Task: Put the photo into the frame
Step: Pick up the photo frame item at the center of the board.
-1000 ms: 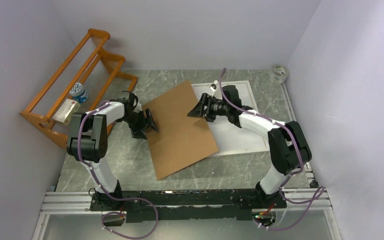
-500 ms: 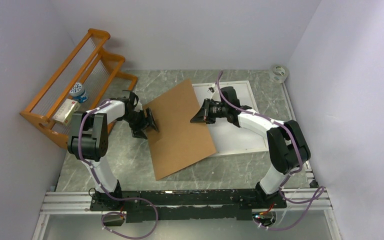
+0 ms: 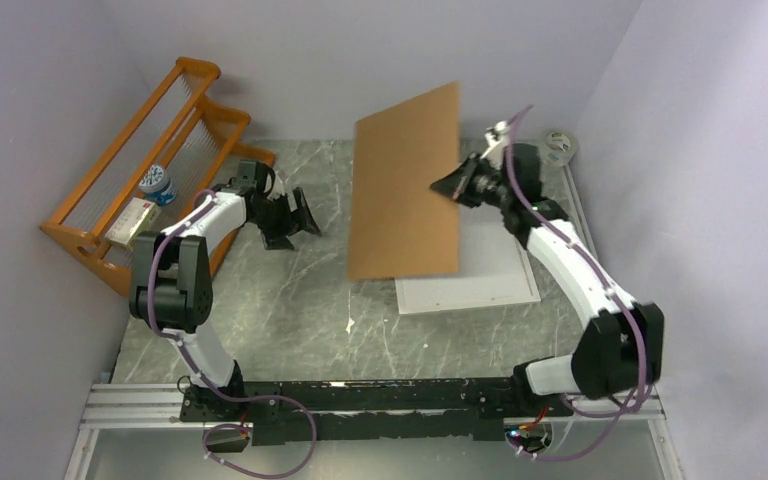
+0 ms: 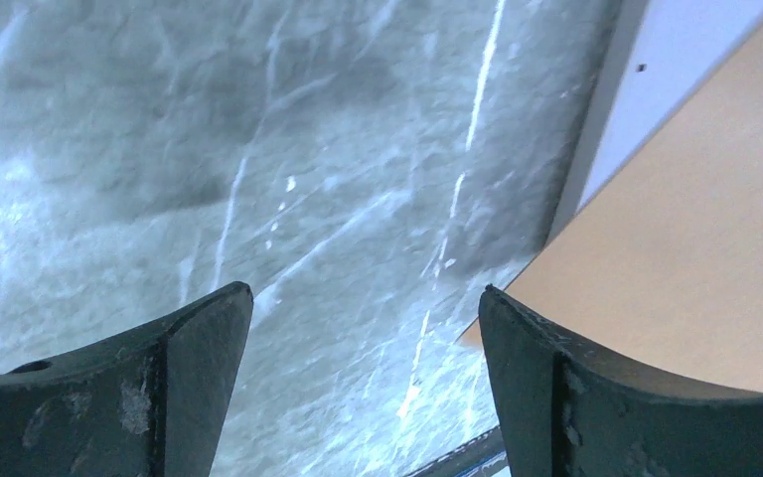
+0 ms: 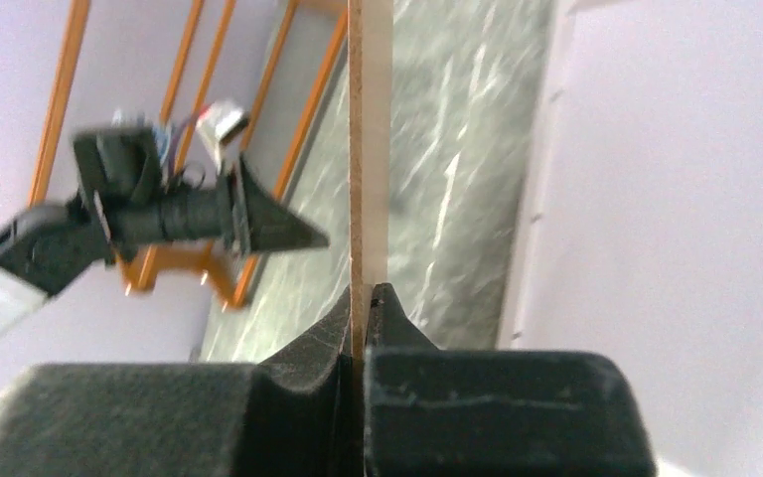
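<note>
My right gripper (image 3: 447, 185) is shut on the right edge of a plain brown backing board (image 3: 405, 190) and holds it up off the table, tilted. In the right wrist view the board (image 5: 358, 149) runs edge-on straight out of the pinched right gripper (image 5: 361, 298). The white frame (image 3: 480, 280) lies flat on the table below the board, partly hidden by it; its edge (image 5: 541, 179) shows in the right wrist view. The photo is out of view. My left gripper (image 3: 295, 225) stands open and empty over bare table, left of the board (image 4: 695, 248), with only marble between its fingers (image 4: 199, 368).
An orange wooden rack (image 3: 130, 170) stands at the left wall with a small box (image 3: 132, 222) and a jar (image 3: 158, 185) in it. A tape roll (image 3: 558, 145) sits in the back right corner. Walls close in on three sides.
The right gripper shut on the board's right edge and lifted it from lying flat to raised and tilted. The left gripper opened wider and rose a little.
</note>
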Motion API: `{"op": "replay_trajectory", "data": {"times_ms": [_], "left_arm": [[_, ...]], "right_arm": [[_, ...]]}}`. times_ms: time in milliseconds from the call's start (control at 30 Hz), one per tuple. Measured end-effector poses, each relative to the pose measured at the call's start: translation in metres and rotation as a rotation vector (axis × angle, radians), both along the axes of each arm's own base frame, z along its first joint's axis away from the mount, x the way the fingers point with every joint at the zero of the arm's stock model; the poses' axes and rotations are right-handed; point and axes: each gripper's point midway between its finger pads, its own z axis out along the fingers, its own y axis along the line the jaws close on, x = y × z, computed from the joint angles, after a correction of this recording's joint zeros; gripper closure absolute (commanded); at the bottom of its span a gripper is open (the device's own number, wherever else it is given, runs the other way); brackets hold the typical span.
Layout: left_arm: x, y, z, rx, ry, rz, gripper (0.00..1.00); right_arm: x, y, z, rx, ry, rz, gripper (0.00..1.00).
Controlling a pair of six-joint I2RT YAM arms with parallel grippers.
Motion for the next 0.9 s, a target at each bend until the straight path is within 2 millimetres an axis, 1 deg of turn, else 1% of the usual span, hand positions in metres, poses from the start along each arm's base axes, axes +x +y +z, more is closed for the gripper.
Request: {"op": "replay_trajectory", "data": {"times_ms": [33,100,133,167,233,300,400,433,500,533,633,733,800,900], "left_arm": [[0.004,-0.003,0.004,-0.011,-0.018,-0.003,0.11],[0.01,-0.013,0.009,-0.032,-0.037,-0.015,0.12],[0.012,-0.019,0.011,-0.04,-0.042,-0.026,0.14],[0.015,-0.027,0.013,-0.047,-0.047,-0.043,0.15],[0.022,-0.047,0.015,-0.063,-0.056,-0.085,0.19],[0.03,-0.073,0.015,-0.079,-0.059,-0.131,0.22],[0.038,-0.115,0.007,-0.1,-0.059,-0.199,0.26],[0.041,-0.124,0.003,-0.103,-0.054,-0.209,0.28],[0.036,-0.144,-0.005,-0.1,-0.042,-0.249,0.31],[0.037,-0.153,-0.008,-0.097,-0.04,-0.26,0.33],[0.039,-0.177,-0.02,-0.074,-0.037,-0.285,0.39],[0.037,-0.188,-0.033,-0.031,-0.028,-0.283,0.44],[0.036,-0.19,-0.041,0.002,-0.02,-0.274,0.45],[0.038,-0.197,-0.043,0.033,-0.025,-0.263,0.47]], "right_arm": [[0.006,-0.019,0.013,-0.017,-0.042,-0.068,1.0],[0.011,-0.049,0.035,-0.052,-0.113,-0.183,1.0],[0.012,-0.064,0.046,-0.074,-0.149,-0.247,1.0],[0.011,-0.076,0.054,-0.093,-0.176,-0.296,1.0],[0.005,-0.099,0.072,-0.134,-0.229,-0.404,1.0],[-0.004,-0.117,0.085,-0.166,-0.265,-0.493,1.0],[-0.018,-0.144,0.101,-0.196,-0.299,-0.627,1.0],[-0.022,-0.151,0.104,-0.205,-0.302,-0.661,1.0],[-0.03,-0.163,0.106,-0.224,-0.301,-0.721,1.0],[-0.034,-0.171,0.106,-0.238,-0.297,-0.756,1.0],[-0.044,-0.184,0.103,-0.272,-0.274,-0.815,1.0],[-0.053,-0.193,0.097,-0.302,-0.25,-0.848,1.0],[-0.057,-0.196,0.095,-0.315,-0.238,-0.86,1.0],[-0.064,-0.201,0.091,-0.331,-0.222,-0.878,1.0]]}}
